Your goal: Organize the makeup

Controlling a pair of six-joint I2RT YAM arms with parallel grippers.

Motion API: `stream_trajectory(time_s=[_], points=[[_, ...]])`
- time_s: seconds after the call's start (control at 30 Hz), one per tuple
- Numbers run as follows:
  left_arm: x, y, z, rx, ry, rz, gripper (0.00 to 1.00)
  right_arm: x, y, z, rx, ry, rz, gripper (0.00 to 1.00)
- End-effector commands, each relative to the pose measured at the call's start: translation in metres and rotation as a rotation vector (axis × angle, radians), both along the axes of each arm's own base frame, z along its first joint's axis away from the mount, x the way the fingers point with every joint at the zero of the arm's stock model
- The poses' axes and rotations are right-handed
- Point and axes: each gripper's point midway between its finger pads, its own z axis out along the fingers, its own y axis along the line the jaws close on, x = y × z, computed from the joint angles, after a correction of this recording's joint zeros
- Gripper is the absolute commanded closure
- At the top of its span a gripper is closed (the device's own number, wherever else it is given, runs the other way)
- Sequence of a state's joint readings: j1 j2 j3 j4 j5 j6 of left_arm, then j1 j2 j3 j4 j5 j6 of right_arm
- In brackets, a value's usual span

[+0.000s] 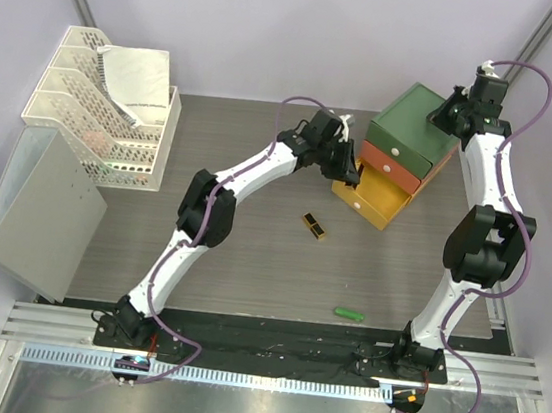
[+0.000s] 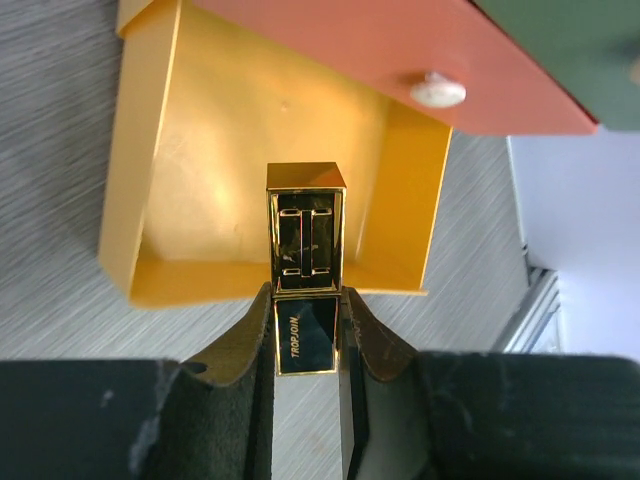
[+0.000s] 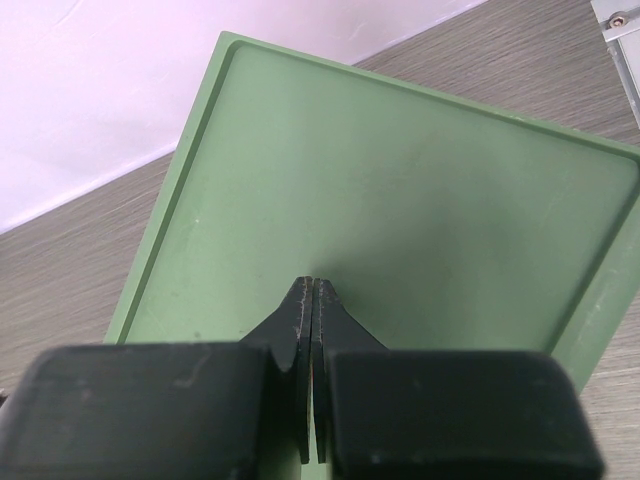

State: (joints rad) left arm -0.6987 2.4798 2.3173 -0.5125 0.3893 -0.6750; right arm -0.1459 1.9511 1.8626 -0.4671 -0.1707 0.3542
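Closest up, left jaws are narrow, clamped on a black-gold stick (image 2: 306,270) by its black end. Its gold-framed end points out over the open yellow drawer (image 2: 140,180); can't tell if it touches the drawer floor. Just above, the orange drawer (image 2: 380,50) is pushed in, white knob (image 2: 437,93) showing. Over on the other arm, right jaws are fully closed, tips pressed together, nothing between them, sitting over the green top (image 3: 400,180) of the drawer box (image 1: 412,123); contact with it I can't tell. Flat on the worktop (image 1: 249,264), in front of the box, lies the second black-gold stick (image 1: 313,226), well apart from both jaws. Nearer my bases lies the green tube (image 1: 348,314), by the worktop's near edge. Far left stand white mesh trays (image 1: 97,104) and a grey bin (image 1: 40,203).
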Motion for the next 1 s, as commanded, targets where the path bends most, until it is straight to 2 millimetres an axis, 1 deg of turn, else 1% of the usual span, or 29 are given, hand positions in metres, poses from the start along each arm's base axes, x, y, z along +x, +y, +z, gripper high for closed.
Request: stream_trajectory(time_s=[0.0,0.03,0.07,0.1,0.13,0.2,0.23,0.27,0.33,0.43,0.47,0.53,0.57,0.6,0.63,0.67,0.7,0.73,0.8,0.87,0.9,0.93,0.97], points=[[0.015,-0.026,0.058,-0.201,-0.069,-0.003,0.9,-0.065,0.011,-0.127,0.031,0.468,0.019,0.99],[0.017,-0.028,0.06,-0.214,-0.079,-0.004,0.86,-0.065,0.01,-0.129,0.03,0.471,0.018,0.99],[0.018,-0.029,0.06,-0.218,-0.08,-0.006,0.8,-0.066,0.011,-0.128,0.033,0.47,0.019,0.99],[0.019,-0.031,0.064,-0.231,-0.093,-0.01,0.75,-0.066,0.011,-0.129,0.033,0.472,0.018,0.99],[0.019,-0.031,0.066,-0.237,-0.094,-0.008,0.64,-0.067,0.01,-0.129,0.031,0.474,0.018,0.99],[0.02,-0.032,0.068,-0.245,-0.097,-0.01,0.54,-0.067,0.011,-0.131,0.034,0.476,0.021,0.99],[0.019,-0.032,0.067,-0.244,-0.095,-0.009,0.44,-0.068,0.012,-0.131,0.038,0.478,0.018,0.99],[0.019,-0.032,0.067,-0.244,-0.095,-0.009,0.4,-0.068,0.012,-0.131,0.04,0.479,0.018,0.99],[0.019,-0.031,0.067,-0.24,-0.095,-0.013,0.35,-0.068,0.012,-0.131,0.04,0.48,0.018,0.99],[0.015,-0.029,0.066,-0.23,-0.09,-0.02,0.34,-0.068,0.011,-0.129,0.036,0.475,0.017,0.99],[0.014,-0.027,0.071,-0.227,-0.107,-0.028,0.34,-0.068,0.011,-0.13,0.037,0.477,0.017,0.99],[0.007,-0.021,0.067,-0.191,-0.104,-0.051,0.33,-0.068,0.011,-0.129,0.036,0.475,0.017,0.99],[0.003,-0.015,0.077,-0.172,-0.148,-0.077,0.32,-0.069,0.011,-0.129,0.035,0.475,0.018,0.99],[-0.006,-0.006,0.06,-0.111,-0.123,-0.096,0.32,-0.068,0.011,-0.128,0.035,0.474,0.018,0.99],[-0.01,0.001,0.057,-0.071,-0.133,-0.1,0.3,-0.069,0.011,-0.129,0.034,0.475,0.017,0.99],[-0.017,0.015,0.061,-0.013,-0.177,-0.136,0.29,-0.069,0.011,-0.129,0.035,0.475,0.018,0.99],[-0.027,0.026,0.044,0.046,-0.163,-0.154,0.28,-0.069,0.011,-0.128,0.035,0.474,0.018,0.99],[-0.029,0.036,0.038,0.104,-0.18,-0.152,0.25,-0.07,0.011,-0.13,0.036,0.478,0.016,0.99],[-0.048,0.059,0.022,0.219,-0.214,-0.223,0.21,-0.07,0.011,-0.132,0.035,0.483,0.017,0.99],[-0.064,0.074,0.003,0.325,-0.22,-0.278,0.14,-0.072,0.012,-0.134,0.036,0.489,0.017,0.99],[-0.074,0.082,-0.01,0.378,-0.228,-0.343,0.11,-0.072,0.012,-0.135,0.037,0.49,0.02,0.99],[-0.08,0.086,-0.018,0.407,-0.218,-0.373,0.02,-0.072,0.012,-0.136,0.039,0.492,0.019,0.99],[-0.093,0.091,-0.028,0.448,-0.19,-0.413,0.0,-0.072,0.013,-0.136,0.04,0.491,0.023,0.99]])
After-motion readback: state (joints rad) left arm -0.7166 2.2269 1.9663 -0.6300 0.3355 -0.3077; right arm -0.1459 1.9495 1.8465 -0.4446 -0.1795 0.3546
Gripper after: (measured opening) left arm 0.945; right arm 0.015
